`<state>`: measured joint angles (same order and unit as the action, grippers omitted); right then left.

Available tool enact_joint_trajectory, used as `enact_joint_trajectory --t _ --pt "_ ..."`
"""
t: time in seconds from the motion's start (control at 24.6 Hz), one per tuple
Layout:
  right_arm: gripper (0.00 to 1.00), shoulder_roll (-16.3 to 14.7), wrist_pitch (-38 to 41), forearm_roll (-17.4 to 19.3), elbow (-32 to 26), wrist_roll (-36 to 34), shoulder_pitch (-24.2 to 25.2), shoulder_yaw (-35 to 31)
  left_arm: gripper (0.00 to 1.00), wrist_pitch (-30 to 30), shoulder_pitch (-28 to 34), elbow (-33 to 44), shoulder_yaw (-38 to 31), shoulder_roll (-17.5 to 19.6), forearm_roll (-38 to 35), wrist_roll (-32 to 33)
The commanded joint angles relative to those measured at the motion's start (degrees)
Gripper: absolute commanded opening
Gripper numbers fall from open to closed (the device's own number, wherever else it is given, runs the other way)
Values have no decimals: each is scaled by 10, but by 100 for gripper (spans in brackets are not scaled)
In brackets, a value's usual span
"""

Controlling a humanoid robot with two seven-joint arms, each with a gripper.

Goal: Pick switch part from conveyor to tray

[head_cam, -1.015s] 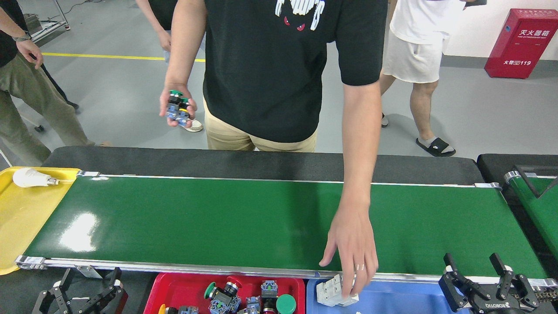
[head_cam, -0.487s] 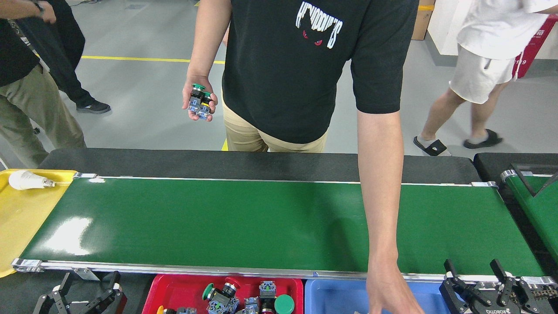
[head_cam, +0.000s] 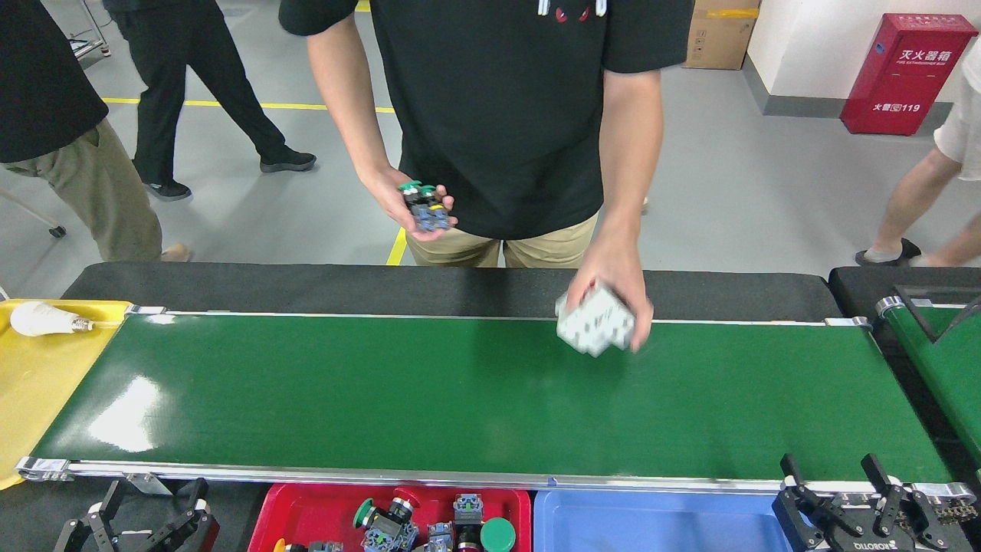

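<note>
**Waiting: belt bare, person loading parts**

Conveyor [head_cam: 398, 391] has nothing lying on it. No switch part on the belt yet, so nothing to pick. Person in a black shirt stands at the far side. One hand [head_cam: 613, 287] holds a white blocky part [head_cam: 595, 322] over the far edge of the belt, apparently about to set it down or carry it across; can't tell which. The other hand [head_cam: 410, 203] cups a small bunch of switch parts [head_cam: 424, 207], green caps and blue bodies, held back above the black padding, likely stock to feed onto the belt.

Red tray [head_cam: 306, 510] sits just below the near rail, already holding several switch parts [head_cam: 429, 525], red and green caps. Blue tray [head_cam: 659, 517] beside it shows nothing inside in the visible part. Yellow tray [head_cam: 46, 383] at the left end carries a white bulb [head_cam: 46, 318].

Left tool [head_cam: 142, 521] parked low below the near rail, fingers spread, released, holding nothing. Right tool [head_cam: 851, 491] parked at the near rail on the right, fingers apart, released, empty. Both sit back from the belt, probably to stay clear of the person's arms.

Judgement: idle stage; next move depends on a switch part landing within reach. Risk: reaching while a hand is over the belt.
</note>
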<state>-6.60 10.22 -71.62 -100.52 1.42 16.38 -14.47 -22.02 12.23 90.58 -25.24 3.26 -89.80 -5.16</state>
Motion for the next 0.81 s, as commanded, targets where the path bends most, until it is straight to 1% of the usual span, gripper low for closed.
enact_joint_trajectory --t 0.0,0.24,0.41,0.49,0.77 --pt "100 -2 -3 2 -6 1 -5 -2 100 2 -4 5 -2 7 1 -5" --pt "100 -3 -2 2 -6 0 4 -2 100 2 -3 4 -2 7 1 -5" --pt "100 -1 -2 2 -7 -1 19 -2 100 3 1 5 -4 6 1 -5" --pt "100 -2 -2 2 -7 -1 28 -2 100 3 3 5 -16 6 1 -5" --pt "100 -1 -2 2 -6 0 13 -1 100 3 6 5 -28 5 2 -5"
